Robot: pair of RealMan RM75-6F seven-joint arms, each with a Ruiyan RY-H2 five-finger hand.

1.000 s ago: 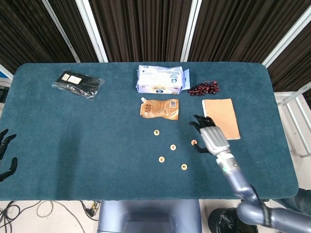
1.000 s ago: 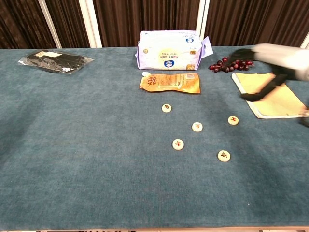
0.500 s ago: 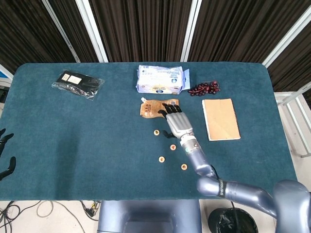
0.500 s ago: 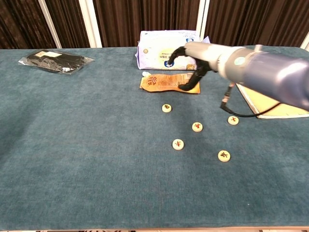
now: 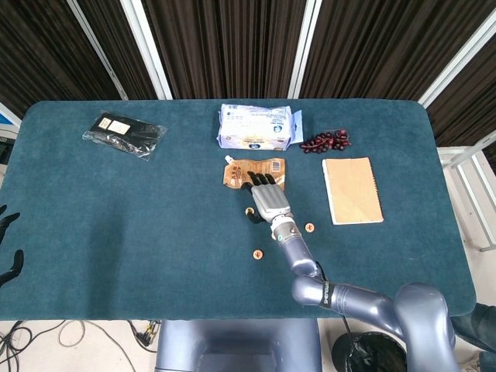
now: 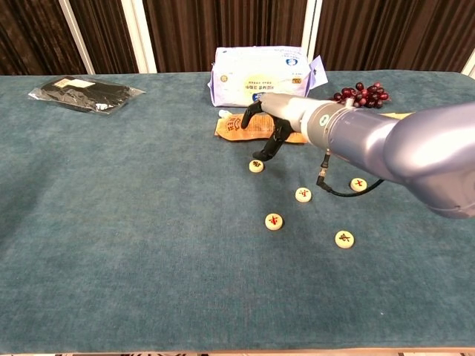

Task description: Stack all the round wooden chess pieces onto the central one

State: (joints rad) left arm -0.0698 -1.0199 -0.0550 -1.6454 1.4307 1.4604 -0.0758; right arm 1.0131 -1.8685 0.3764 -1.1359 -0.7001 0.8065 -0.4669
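The right robot hand (image 6: 269, 126) hangs over the far-left chess piece (image 6: 256, 166), fingers (image 6: 261, 154) spread and curled downward with tips just above it, holding nothing. Right and nearer lie the central chess piece (image 6: 303, 194) and three more: one near-left (image 6: 274, 221), one right (image 6: 358, 184), one nearest (image 6: 344, 239). Just beyond the hand lies an orange pouch (image 6: 245, 127) on the blue surface (image 6: 133, 222). The left robot hand (image 5: 8, 256) rests open at the far left edge.

Our right robot hand (image 6: 269, 122) has a silver-grey back and black fingers (image 5: 253, 184). A thin black cable (image 6: 343, 190) loops under the glossy silver forearm (image 6: 386, 148). Our left robot hand (image 5: 8, 244) is black.
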